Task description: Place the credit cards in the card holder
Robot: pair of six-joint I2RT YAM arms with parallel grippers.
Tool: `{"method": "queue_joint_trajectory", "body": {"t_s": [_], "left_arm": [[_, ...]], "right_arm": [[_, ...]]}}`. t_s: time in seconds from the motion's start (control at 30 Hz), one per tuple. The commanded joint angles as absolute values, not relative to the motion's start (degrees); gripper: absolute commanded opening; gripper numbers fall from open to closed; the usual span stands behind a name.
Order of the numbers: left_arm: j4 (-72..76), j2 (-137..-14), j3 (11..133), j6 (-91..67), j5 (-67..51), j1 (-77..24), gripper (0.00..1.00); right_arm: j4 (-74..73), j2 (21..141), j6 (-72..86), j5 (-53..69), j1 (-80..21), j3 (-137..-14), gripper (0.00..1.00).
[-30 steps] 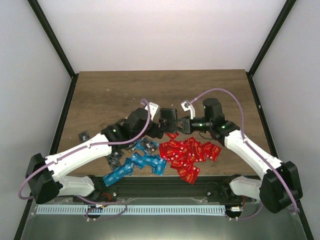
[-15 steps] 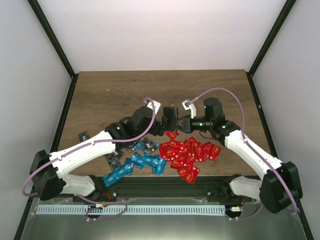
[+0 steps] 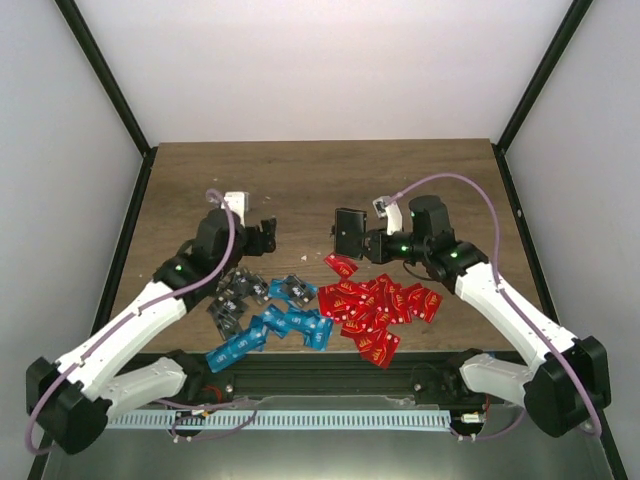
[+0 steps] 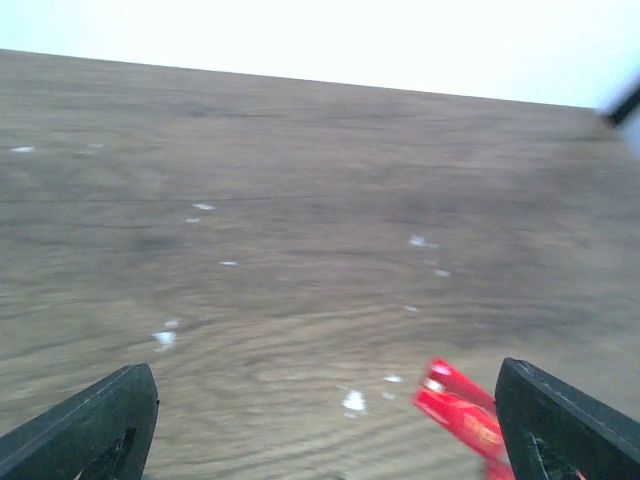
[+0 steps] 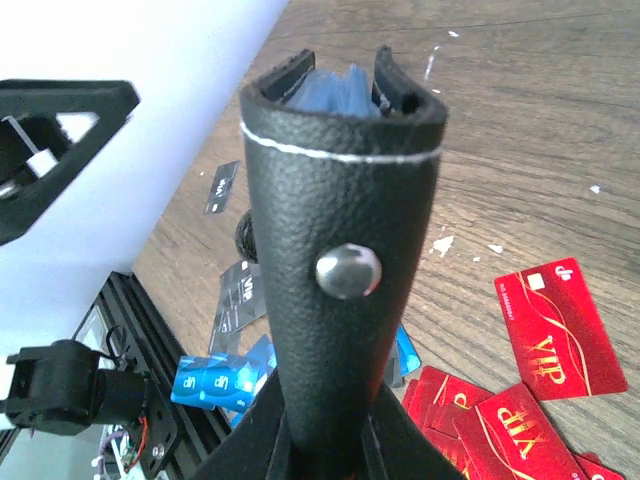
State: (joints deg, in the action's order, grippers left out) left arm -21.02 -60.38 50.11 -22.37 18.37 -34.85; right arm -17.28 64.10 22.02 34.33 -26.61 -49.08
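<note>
My right gripper point(image 3: 366, 243) is shut on the black card holder point(image 3: 349, 231) and holds it above the table, its open edge turned away from the wrist. In the right wrist view the holder point(image 5: 340, 230) fills the middle, with its blue-grey inside point(image 5: 335, 88) showing at the top. My left gripper point(image 3: 264, 233) is open and empty, well left of the holder; its fingers point(image 4: 90, 425) stand wide apart over bare wood. Red cards point(image 3: 375, 305), blue cards point(image 3: 280, 328) and dark grey cards point(image 3: 230, 297) lie near the front edge.
A single red card point(image 4: 462, 410) lies near my left gripper's right finger. One dark card point(image 5: 222, 187) lies apart at the left. The black front rail point(image 3: 320, 372) runs just below the card piles. Walls close in on the left and right.
My left gripper has drawn back to the left, away from the card holder, and stands open. My right gripper still holds the holder, shifted slightly.
</note>
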Motion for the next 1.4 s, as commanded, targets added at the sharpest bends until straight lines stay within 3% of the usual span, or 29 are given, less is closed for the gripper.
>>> {"method": "queue_joint_trajectory", "body": {"t_s": [0.0, 0.3, 0.53, 0.93, 1.1, 1.3, 1.37], "left_arm": [[-11.1, -55.1, 45.1, -20.5, -2.1, -35.1, 0.94], [-3.9, -58.5, 43.2, -20.8, -13.5, -37.5, 0.9], [-1.8, -65.0, 45.8, -19.8, -15.2, -39.8, 0.86], [1.1, -70.5, 47.5, -19.8, -8.9, -40.2, 0.64], [1.3, -71.1, 47.9, -19.6, -4.8, -40.2, 0.48], [3.0, -70.9, 46.9, -18.8, -5.9, -40.2, 0.05], [3.8, -70.7, 46.0, -18.6, -6.5, -40.2, 0.04]], "right_arm": [[-15.3, 65.0, 23.6, 32.9, -26.9, -50.2, 0.01], [-10.3, 70.2, 26.2, 41.6, -27.0, -50.2, 0.01], [-7.3, 71.7, 27.5, 44.8, -27.1, -50.0, 0.01], [-5.4, 73.0, 27.4, 48.8, -27.2, -50.2, 0.01], [-5.7, 72.9, 26.6, 48.9, -27.2, -50.4, 0.01], [-4.0, 74.1, 26.7, 49.3, -27.2, -49.9, 0.01], [-2.8, 75.1, 27.0, 49.5, -27.2, -49.8, 0.01]]}}
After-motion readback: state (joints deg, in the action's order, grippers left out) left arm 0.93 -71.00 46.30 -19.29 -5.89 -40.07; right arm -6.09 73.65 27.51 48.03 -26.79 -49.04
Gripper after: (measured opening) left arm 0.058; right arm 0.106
